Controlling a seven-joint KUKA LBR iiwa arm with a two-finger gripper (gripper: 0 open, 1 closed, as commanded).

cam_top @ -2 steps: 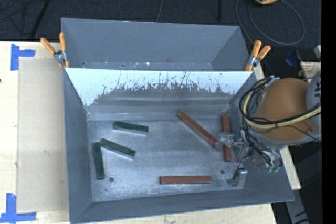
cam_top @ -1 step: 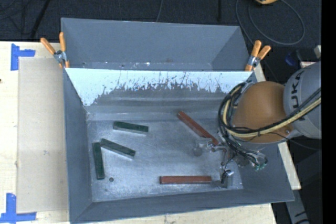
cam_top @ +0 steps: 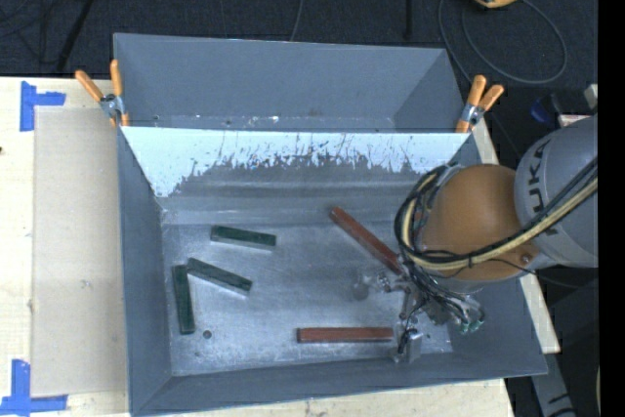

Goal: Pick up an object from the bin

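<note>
- Pick not done: nothing is lifted, and every piece lies on the floor of the grey metal bin [cam_top: 283,103].
- The jaws sit low at the right end of the flat reddish-brown bar [cam_top: 344,335] by the front wall, touching or just beside it.
- A slanted brown bar [cam_top: 363,237] lies just behind.
- Can't tell how far open the jaws are; nothing is visibly held.
- Left to do, likely: grip and lift.

A long, flat, reddish-brown bar [cam_top: 344,335] lay on the floor of the grey metal bin [cam_top: 293,93], close to the wall at the view's lower edge and right of the middle. It ran almost level from left to right, its right end partly covered.
</note>
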